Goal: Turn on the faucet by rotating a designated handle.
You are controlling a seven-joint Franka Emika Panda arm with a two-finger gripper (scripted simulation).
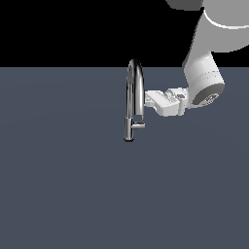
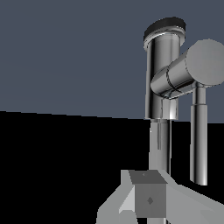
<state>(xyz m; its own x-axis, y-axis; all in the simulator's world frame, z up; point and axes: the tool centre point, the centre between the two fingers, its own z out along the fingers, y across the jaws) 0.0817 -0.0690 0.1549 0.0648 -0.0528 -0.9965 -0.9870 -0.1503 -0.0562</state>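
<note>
The chrome faucet (image 1: 131, 92) stands upright on the dark floor, its gooseneck spout arching toward the exterior view's right. The stubby handle (image 1: 139, 125) sticks out from the lower body toward that same side. My white gripper (image 1: 147, 98) reaches in from the exterior view's right, its tips right next to the spout's down-going tube and above the handle; I cannot tell whether they touch it. In the wrist view the faucet body (image 2: 162, 74), the handle (image 2: 188, 72) and the spout tube (image 2: 199, 140) lie just beyond the gripper (image 2: 148, 197). Its fingers look pressed together, holding nothing.
A flat grey-blue floor (image 1: 63, 185) spreads all around the faucet, with black background behind it. The white arm (image 1: 209, 73) comes down from the upper right of the exterior view.
</note>
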